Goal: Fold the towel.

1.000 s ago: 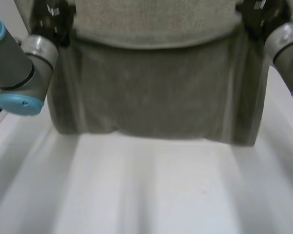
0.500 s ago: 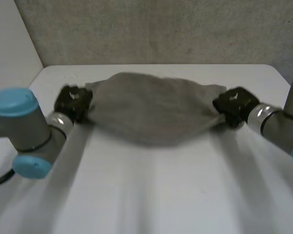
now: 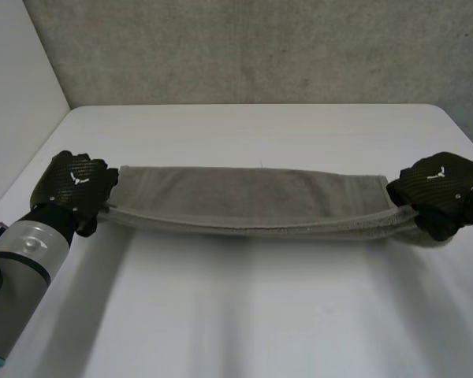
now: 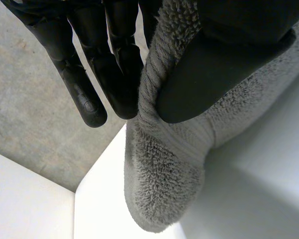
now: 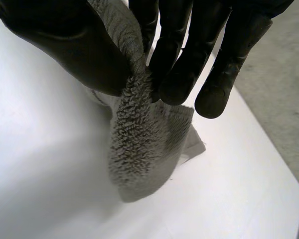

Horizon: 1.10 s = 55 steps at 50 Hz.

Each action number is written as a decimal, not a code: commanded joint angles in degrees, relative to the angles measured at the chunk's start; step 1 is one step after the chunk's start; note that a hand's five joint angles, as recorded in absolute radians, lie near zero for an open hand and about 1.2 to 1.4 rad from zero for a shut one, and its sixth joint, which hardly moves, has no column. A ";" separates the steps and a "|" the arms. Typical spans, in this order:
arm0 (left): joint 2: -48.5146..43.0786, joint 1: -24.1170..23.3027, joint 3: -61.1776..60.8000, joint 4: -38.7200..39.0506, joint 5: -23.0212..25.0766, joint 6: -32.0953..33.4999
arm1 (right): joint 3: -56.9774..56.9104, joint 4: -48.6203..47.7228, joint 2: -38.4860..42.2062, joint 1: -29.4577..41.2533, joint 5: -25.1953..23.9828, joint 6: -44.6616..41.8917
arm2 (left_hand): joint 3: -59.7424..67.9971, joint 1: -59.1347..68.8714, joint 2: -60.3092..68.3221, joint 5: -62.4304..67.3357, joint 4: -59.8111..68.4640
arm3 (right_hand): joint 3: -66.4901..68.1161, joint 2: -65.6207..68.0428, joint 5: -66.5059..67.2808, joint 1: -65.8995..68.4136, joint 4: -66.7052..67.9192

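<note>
And the towel (image 3: pixel 248 201) is down! 1 second ago it hung high as a wide curtain right in front of the head camera, blocking the far part of the table (image 3: pixel 260 315). Half a second ago it had dropped into a rounded, sagging bundle between the 2 hands. Now it is pulled out into a long, narrow band across the middle of the table, lying in 2 layers, with the upper layer's near edge running a little raised towards the right end. The hands have spread wider and lower too. The left hand (image 3: pixel 75 189) sits at the band's left end, farther out than half a second ago, and the right hand (image 3: pixel 441 193) is at the right end, out near the table's side edge. In the left wrist view the thumb (image 4: pixel 224 64) pinches a thick roll of terry against the fingers (image 4: pixel 117 84), and the towel's end (image 4: pixel 164 189) droops below to the tabletop. The right wrist view shows the same: thumb (image 5: pixel 55 45) and fingers (image 5: pixel 177 82) clamp the corner, and the loose tip (image 5: pixel 139 159) dangles onto the white surface. Both hands are grasping cloth, 1 at each end.
</note>
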 commanded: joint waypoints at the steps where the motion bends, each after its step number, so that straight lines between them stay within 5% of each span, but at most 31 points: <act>1: -9.82 -0.32 6.15 -1.49 -0.13 0.42 | -7.66 0.29 10.95 0.85 0.11 -3.12 | 10.32 13.89 10.31 11.33 10.20 | 3.54 3.78 2.61 4.09 3.59; 11: -31.97 -2.25 31.01 -1.49 -3.64 0.24 | -26.05 -11.83 32.14 7.36 10.56 1.99 | 10.32 13.89 10.31 11.33 10.20 | 3.54 3.78 2.61 4.09 3.59; 20: -43.86 -3.32 45.46 -1.05 -8.93 0.33 | -28.08 -28.11 40.08 9.12 14.09 1.63 | 10.32 13.89 10.31 11.33 10.20 | 3.54 3.78 2.61 4.09 3.59; 21: -44.91 -3.40 46.85 -1.05 -8.84 0.42 | -28.08 -31.24 40.95 9.82 15.05 1.55 | -11.80 -8.23 -11.81 -10.80 -11.93 | -5.39 -5.15 -6.32 -4.85 -5.34; 22: -46.05 -3.49 47.56 -0.96 -8.93 0.59 | -28.00 -33.45 41.65 10.43 15.93 1.55 | -55.82 -52.25 -55.83 -54.81 -55.95 | -54.44 -54.20 -55.37 -53.90 -54.39; 24: -46.84 -3.93 47.92 -0.70 -9.10 0.77 | -27.82 -34.95 42.18 10.61 17.07 1.55 | -56.27 -52.70 -56.28 -55.26 -56.39 | -66.46 -66.22 -67.39 -65.91 -66.41; 37: -46.15 -3.76 44.94 0.27 -9.63 2.35 | -23.18 -35.84 36.41 10.44 21.30 2.34 | -59.68 -56.11 -59.69 -58.67 -59.80 | -66.46 -66.22 -67.39 -65.91 -66.41; 46: -33.34 -3.23 31.25 0.62 -8.93 1.47 | -9.82 -33.92 22.69 9.91 20.68 6.19 | -59.68 -56.11 -59.69 -58.67 -59.80 | -66.46 -66.22 -67.39 -65.91 -66.41; 55: -25.84 -3.58 19.88 6.60 -7.87 -1.52 | -2.86 -24.77 20.74 9.56 17.17 13.76 | -59.68 -56.11 -59.69 -58.67 -59.80 | -60.32 -60.08 -61.25 -59.77 -60.27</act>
